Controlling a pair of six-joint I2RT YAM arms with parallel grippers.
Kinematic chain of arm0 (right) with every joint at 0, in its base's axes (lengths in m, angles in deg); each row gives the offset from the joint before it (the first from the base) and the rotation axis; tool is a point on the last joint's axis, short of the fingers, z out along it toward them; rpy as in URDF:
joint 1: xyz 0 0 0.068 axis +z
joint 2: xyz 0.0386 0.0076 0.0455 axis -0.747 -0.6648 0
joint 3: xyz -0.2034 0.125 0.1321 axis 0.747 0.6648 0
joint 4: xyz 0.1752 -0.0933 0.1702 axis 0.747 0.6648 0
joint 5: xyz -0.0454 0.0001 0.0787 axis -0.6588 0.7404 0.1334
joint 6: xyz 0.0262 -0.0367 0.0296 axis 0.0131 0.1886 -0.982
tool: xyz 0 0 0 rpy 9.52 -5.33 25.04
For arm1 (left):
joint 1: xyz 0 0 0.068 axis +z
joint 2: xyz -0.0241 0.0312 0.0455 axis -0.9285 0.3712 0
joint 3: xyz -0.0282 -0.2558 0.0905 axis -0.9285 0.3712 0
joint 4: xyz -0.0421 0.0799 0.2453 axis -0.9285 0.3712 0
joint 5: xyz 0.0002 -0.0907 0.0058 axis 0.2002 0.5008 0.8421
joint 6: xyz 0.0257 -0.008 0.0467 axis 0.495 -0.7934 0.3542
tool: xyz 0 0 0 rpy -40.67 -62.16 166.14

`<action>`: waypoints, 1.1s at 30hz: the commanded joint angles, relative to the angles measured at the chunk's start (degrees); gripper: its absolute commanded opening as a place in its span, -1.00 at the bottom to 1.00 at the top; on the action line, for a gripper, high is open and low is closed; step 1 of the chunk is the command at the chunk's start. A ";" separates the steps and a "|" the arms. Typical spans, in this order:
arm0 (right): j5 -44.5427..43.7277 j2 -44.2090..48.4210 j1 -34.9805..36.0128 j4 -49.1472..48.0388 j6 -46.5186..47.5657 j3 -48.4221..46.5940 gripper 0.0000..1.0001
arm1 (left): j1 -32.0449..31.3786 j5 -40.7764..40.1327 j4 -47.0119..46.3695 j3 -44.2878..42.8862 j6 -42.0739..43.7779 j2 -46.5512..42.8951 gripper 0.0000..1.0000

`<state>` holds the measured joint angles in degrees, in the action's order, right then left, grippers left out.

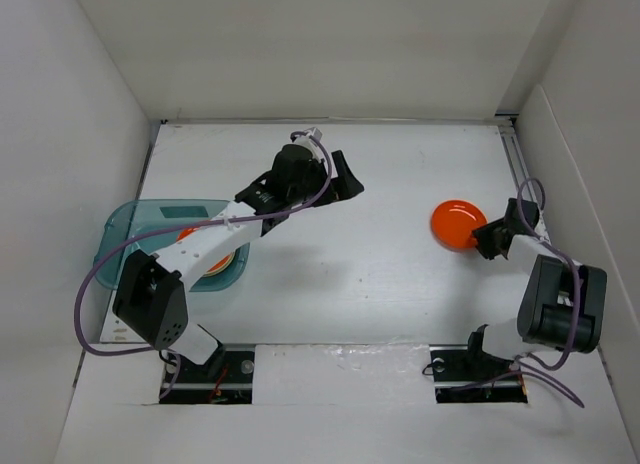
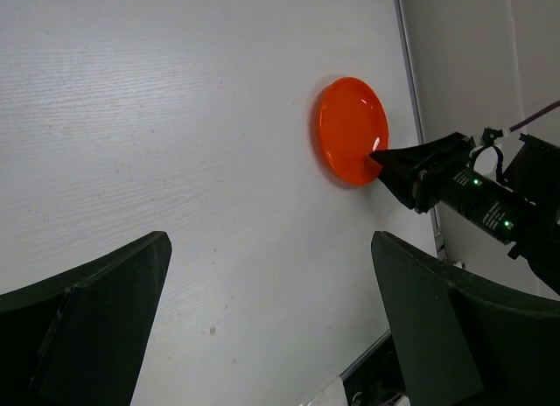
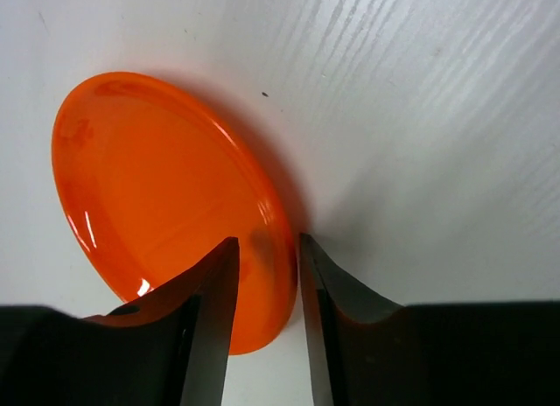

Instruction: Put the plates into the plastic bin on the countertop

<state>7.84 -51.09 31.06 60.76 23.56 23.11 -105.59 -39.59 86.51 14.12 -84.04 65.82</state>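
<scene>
My right end effector (image 3: 267,248) half closed astride rim of round orange plate (image 3: 157,196), lying on white surface (image 1: 380,284) at right; firm pinch, I cannot tell. My left end effector (image 2: 269,248) wide open, empty. At left, translucent teal plastic bin (image 1: 130,219) holds another orange plate (image 1: 220,266); this one not yet in.

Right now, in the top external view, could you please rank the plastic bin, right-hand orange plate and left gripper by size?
1. plastic bin: largest, though partly covered.
2-3. left gripper and orange plate: look alike; the gripper is raised nearer the camera, so I leave them unranked.
</scene>
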 commanded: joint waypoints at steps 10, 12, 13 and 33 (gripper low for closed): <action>7.04 -4.08 1.88 0.38 3.77 -3.54 -1.00 | 0.03 4.51 -2.57 -3.51 1.64 0.60 0.99; 4.15 0.82 7.06 2.21 3.24 -4.32 -1.00 | 0.03 6.10 -1.17 -5.53 3.13 2.63 0.99; 3.19 2.33 8.91 3.27 2.54 -5.03 -1.00 | 0.03 7.15 -0.64 -6.15 3.66 4.47 0.99; 25.23 6.05 32.31 -4.89 4.55 -14.26 -0.97 | 0.03 4.52 2.44 -9.05 3.76 13.98 -1.00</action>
<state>23.91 -44.40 61.83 63.62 27.53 10.89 -104.92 -31.79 89.04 7.09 -82.23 80.31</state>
